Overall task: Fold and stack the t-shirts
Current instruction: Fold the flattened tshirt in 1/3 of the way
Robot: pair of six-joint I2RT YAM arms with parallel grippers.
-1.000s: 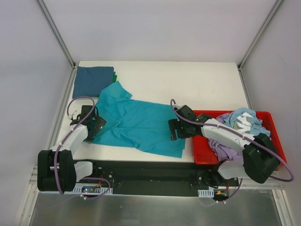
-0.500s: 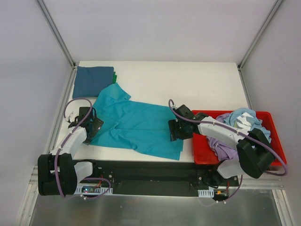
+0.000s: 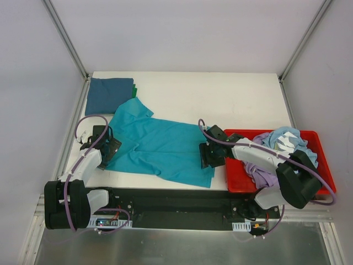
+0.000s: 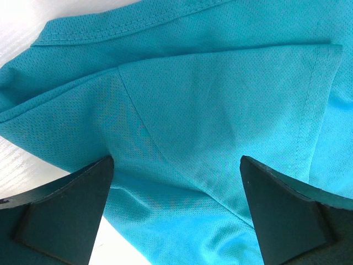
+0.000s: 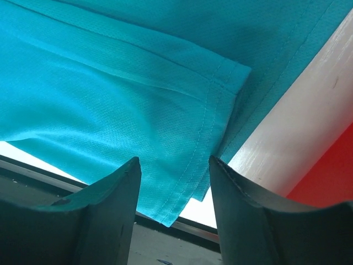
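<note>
A teal t-shirt (image 3: 160,144) lies spread on the white table, one sleeve toward the back left. My left gripper (image 3: 108,148) is open at the shirt's left edge. In the left wrist view its fingers (image 4: 63,212) stand wide apart over folded teal cloth (image 4: 209,99). My right gripper (image 3: 208,157) is open at the shirt's near right corner. Its fingers (image 5: 105,210) straddle the stitched hem corner (image 5: 187,187) with a gap on each side. A folded dark blue shirt (image 3: 107,95) lies on a green one (image 3: 134,88) at the back left.
A red bin (image 3: 236,179) stands at the right, close beside my right gripper. It holds crumpled lavender (image 3: 262,175), light blue (image 3: 288,134) and white-striped (image 3: 284,147) shirts. The table's near edge and a black rail (image 3: 176,201) run just below the teal shirt.
The right gripper's jaws have narrowed around the hem corner, and it has moved slightly nearer the front edge. The left gripper shifted a little left, then held still.
</note>
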